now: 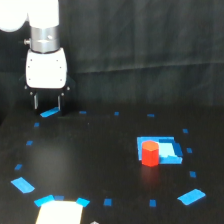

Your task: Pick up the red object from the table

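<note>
While your gripper [47, 102] hangs near the table's [90, 160] far edge at about ten o'clock in the exterior view, you have its two thin fingers [36, 101] parted with nothing between them. From there, look toward four o'clock, well apart: the red object [149, 153] stands upright on the black surface, overlapping a flat blue patch [167, 150]. Small blue tape marks [190, 196] dot the table around it.

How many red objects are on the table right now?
1. The red object stands toward the exterior view's right, in front of a blue patch. None other shows, though the table's near edge is cut off.
</note>
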Motion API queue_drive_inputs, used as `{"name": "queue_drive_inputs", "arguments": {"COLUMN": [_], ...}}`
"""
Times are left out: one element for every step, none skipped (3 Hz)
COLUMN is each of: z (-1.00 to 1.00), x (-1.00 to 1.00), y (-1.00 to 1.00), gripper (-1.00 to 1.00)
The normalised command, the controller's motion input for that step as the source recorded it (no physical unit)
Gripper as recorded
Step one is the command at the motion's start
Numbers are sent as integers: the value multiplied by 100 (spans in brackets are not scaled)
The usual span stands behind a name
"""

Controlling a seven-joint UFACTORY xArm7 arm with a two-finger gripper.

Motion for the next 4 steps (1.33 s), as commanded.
{"name": "queue_drive_inputs", "arguments": {"z": [100, 100, -1, -30], "x": [68, 50, 21, -3], "y": [-88, -72, -15, 27], "gripper": [-100, -100, -42, -38]}}
